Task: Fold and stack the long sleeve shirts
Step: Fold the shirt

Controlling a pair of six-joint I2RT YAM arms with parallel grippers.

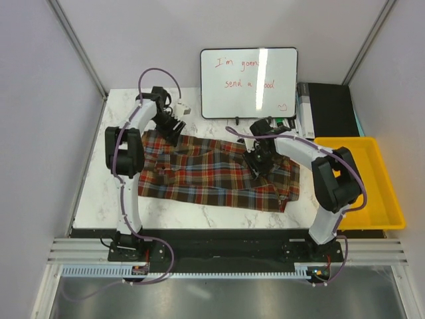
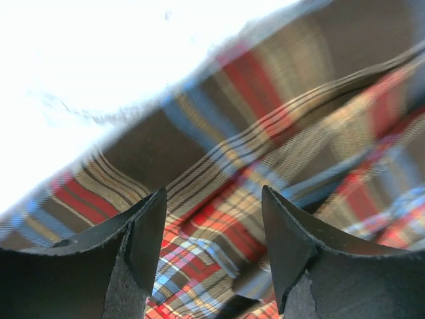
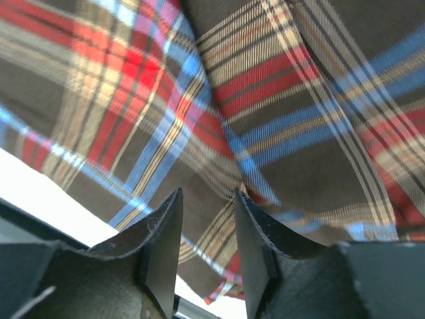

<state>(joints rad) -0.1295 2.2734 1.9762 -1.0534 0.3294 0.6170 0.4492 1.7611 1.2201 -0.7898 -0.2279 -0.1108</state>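
Observation:
One plaid long sleeve shirt in red, brown and blue checks lies spread across the white marble table. My left gripper hovers over its far left edge; in the left wrist view the fingers stand open above the cloth, nothing between them. My right gripper is low over the shirt's right part. In the right wrist view its jaws stand partly open just over the fabric, with no cloth pinched between the fingertips.
A yellow plastic bin stands at the table's right edge. A whiteboard with red writing leans at the back, a dark box beside it. Grey walls close in left and right. Bare marble lies left of the shirt.

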